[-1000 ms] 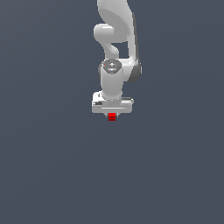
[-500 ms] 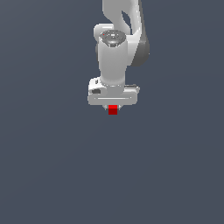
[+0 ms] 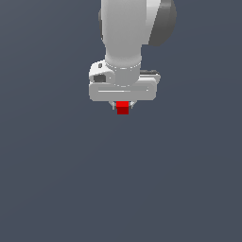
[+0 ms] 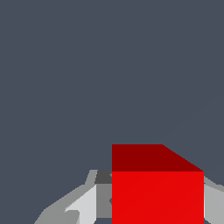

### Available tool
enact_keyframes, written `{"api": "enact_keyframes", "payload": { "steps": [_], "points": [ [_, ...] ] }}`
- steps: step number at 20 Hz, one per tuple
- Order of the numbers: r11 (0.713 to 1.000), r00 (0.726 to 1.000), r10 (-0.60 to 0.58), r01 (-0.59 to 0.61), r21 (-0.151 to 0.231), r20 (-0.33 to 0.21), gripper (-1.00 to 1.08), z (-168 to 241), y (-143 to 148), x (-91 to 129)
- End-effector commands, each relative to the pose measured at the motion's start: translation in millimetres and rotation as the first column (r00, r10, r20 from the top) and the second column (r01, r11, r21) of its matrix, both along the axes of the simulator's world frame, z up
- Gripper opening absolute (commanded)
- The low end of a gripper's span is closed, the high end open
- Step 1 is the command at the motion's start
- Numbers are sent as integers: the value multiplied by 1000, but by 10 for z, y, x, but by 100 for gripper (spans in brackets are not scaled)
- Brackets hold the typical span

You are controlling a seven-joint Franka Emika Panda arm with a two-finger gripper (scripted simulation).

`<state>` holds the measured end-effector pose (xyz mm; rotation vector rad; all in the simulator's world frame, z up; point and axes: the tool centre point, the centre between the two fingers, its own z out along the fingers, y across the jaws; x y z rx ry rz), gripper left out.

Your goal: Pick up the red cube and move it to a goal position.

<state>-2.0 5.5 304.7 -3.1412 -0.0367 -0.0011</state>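
In the exterior view, the white Panda arm (image 3: pixel 130 33) hangs over a plain dark grey-blue surface (image 3: pixel 56 179). Its white two-finger gripper (image 3: pixel 123 108) is clenched on the small bright-red cube (image 3: pixel 123 108), which sits between the fingers. The wrist view shows the cube (image 4: pixel 157 192) flanked by pale grey fingers (image 4: pixel 85 205).

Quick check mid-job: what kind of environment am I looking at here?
Most likely a bare simulated test scene: a featureless slate-grey ground, flat-shaded rendering, and only the white gripper closed on the red cube.
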Motion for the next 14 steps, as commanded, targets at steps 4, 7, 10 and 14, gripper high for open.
{"api": "enact_keyframes", "payload": {
  "steps": [4,7,10,14],
  "points": [
    [1000,1000,0,0,0,-1,-100,442,13,157],
    [1000,1000,0,0,0,-1,-100,648,19,234],
    [1000,1000,0,0,0,-1,-100,837,25,307],
    [1000,1000,0,0,0,-1,-100,1063,32,395]
  ]
}}
